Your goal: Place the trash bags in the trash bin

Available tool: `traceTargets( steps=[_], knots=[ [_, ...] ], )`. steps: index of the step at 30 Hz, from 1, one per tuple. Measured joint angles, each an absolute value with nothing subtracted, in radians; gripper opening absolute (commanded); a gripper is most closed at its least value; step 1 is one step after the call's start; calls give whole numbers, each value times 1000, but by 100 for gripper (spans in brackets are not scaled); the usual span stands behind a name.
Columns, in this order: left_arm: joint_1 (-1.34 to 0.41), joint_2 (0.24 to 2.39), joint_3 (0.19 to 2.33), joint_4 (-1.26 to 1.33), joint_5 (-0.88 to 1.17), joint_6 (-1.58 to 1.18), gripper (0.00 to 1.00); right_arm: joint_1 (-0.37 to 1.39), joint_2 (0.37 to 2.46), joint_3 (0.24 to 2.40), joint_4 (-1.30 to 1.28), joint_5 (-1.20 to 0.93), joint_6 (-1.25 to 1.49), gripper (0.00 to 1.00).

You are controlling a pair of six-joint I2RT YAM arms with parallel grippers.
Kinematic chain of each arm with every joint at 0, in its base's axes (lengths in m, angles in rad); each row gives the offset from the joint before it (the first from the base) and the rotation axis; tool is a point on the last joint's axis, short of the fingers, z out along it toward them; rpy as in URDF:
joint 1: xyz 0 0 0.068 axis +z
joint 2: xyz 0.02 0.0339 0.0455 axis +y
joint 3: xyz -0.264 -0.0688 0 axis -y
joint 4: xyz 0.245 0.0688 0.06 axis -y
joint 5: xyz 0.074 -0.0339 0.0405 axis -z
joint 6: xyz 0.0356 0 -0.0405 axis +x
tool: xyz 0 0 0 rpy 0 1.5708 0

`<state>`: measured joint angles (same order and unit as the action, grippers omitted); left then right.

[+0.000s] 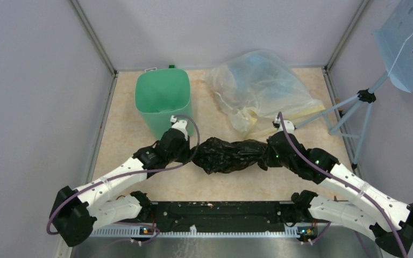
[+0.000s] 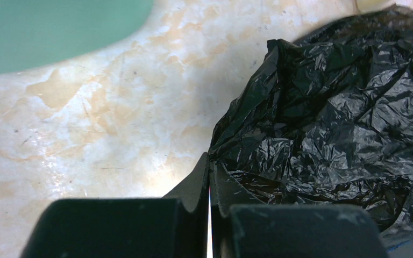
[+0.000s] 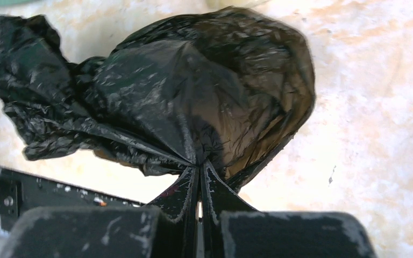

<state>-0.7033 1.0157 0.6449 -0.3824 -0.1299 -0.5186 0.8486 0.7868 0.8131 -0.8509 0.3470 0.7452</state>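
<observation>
Bag point(image 1: 231, 155) of glossy, crinkled black plastic is stretched sideways between the two grippers, over the middle of the table point(image 1: 123, 134) and near the front rail point(image 1: 220, 212). Its left end is met by the left gripper point(image 2: 209, 165). There the fingers are pressed almost together, with only a bright slit between them, and the film's edge is caught at their tips. Its right end is gathered into a pleated neck and clamped tight in the right gripper point(image 3: 199, 167), with the bulk of the plastic ballooning out beyond the fingertips. A shadow is cast on the marbled top beneath the bag, but whether its underside is resting on the table cannot be told.

The bin point(image 1: 163, 102), mint green, is stood upright behind the left gripper, just beyond the bag's left end and apart from it. Its mouth is open upward, and a piece of its side is seen at the upper left of the left wrist view. A clear bag point(image 1: 258, 91), yellowish and rumpled, is laid at the back of the table to the right of the bin, behind the right gripper. A tripod point(image 1: 355, 115) carrying a perforated pale-blue panel point(image 1: 411, 40) is placed at the right edge of the table.
</observation>
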Motion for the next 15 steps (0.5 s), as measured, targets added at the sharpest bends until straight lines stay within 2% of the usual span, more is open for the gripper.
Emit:
traceTargets(
  steps=[8,15],
  knots=[
    [-602,979,645,-410,-62,-527,0,848,637,853,-880,434,760,0],
    [-602,970,692,-478,53,-521,0,848,765,1072,-894,319,674,0]
  ],
)
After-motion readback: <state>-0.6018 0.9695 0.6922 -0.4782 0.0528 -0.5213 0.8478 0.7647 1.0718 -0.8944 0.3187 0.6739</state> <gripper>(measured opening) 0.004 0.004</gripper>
